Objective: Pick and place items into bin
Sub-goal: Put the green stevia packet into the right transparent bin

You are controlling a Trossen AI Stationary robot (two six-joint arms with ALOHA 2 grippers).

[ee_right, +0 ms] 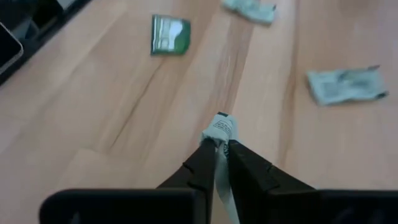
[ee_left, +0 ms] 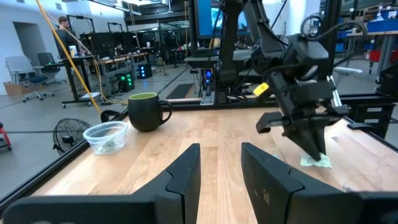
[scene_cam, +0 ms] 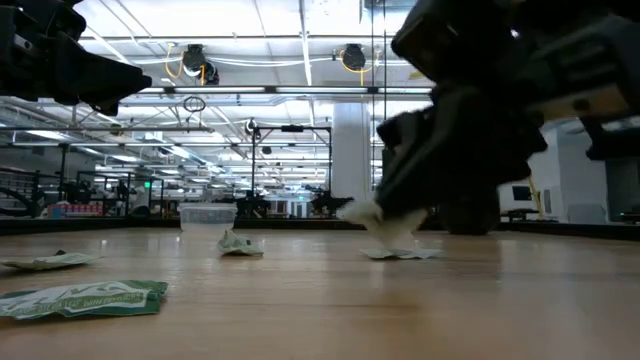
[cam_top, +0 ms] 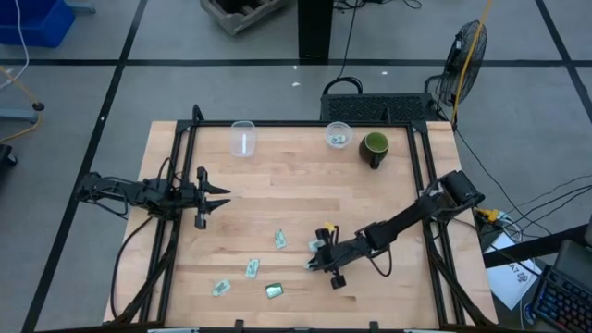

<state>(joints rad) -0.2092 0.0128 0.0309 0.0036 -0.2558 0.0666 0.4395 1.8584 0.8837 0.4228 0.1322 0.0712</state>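
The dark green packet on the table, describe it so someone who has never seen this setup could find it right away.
Start at the wooden table and go to the edge farthest from the green mug, where several small packets lie scattered. The dark green packet lies flat nearest that edge, between a pale packet and the right tool. It alone is deep green; its neighbours are pale mint and white.

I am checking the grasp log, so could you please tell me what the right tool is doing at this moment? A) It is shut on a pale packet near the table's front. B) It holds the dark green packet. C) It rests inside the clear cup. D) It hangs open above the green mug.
A: the right tool is pinched shut on a pale packet, while the dark green packet lies apart on the table.
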